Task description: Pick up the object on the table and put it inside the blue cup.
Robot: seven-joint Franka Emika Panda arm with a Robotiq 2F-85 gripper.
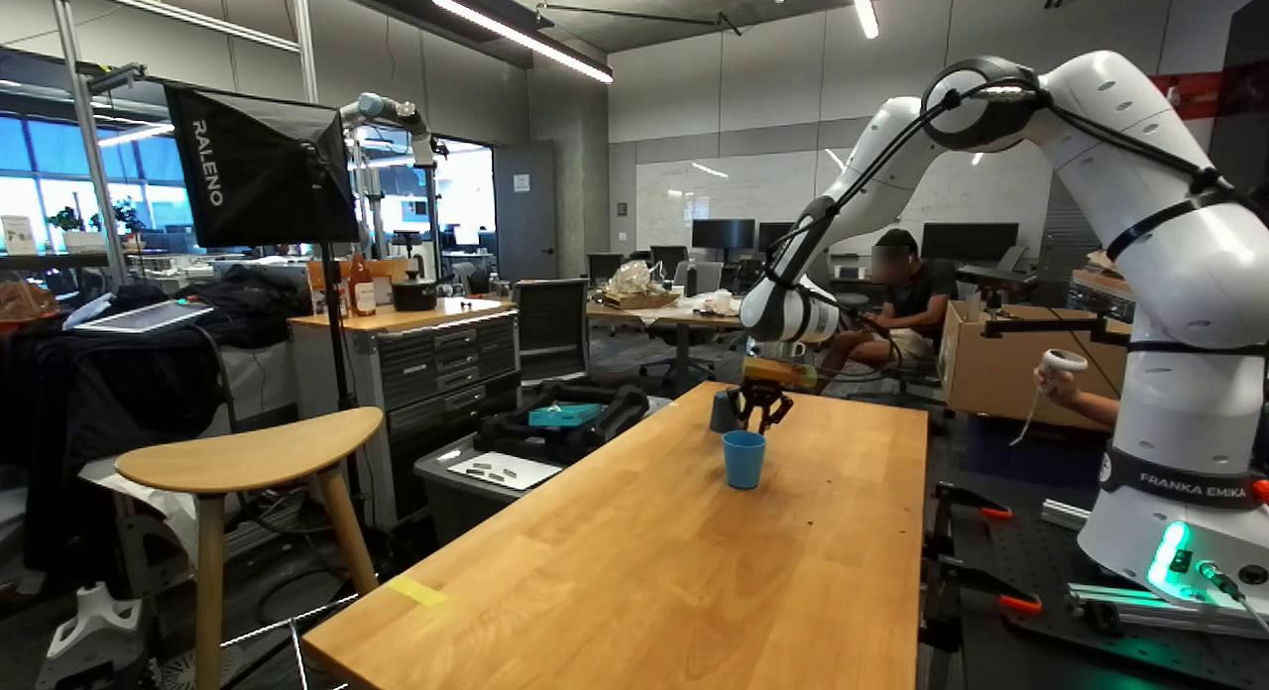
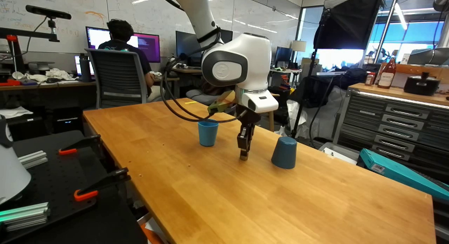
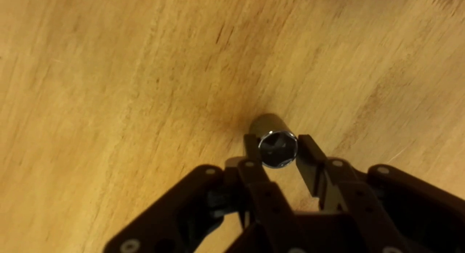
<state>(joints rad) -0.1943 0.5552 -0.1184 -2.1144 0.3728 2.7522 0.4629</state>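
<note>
My gripper [image 3: 278,144] grasps a metal socket [image 3: 271,127], between the upright blue cup [image 2: 207,134] and an upside-down cup [image 2: 284,153] near the table edge [image 2: 350,172] opposite the robot base [image 1: 1120,541].

A dark blue-grey tapered cup [image 2: 284,153] is set upside down. A grey metal drawer cabinet [image 2: 393,126] is topped with wood, on which a reddish glass bottle [image 2: 386,75] and a squat black pot [image 2: 421,86] are placed. A black fabric softbox lamp [image 1: 263,165], lettered RALENO, is shown in both exterior views. In an exterior view, a flat teal box [image 2: 403,172] is seen, and a grey high-backed office chair [image 2: 118,75] is occupied by a dark-haired person [image 2: 120,32] before lit computer monitors [image 2: 149,47].
</note>
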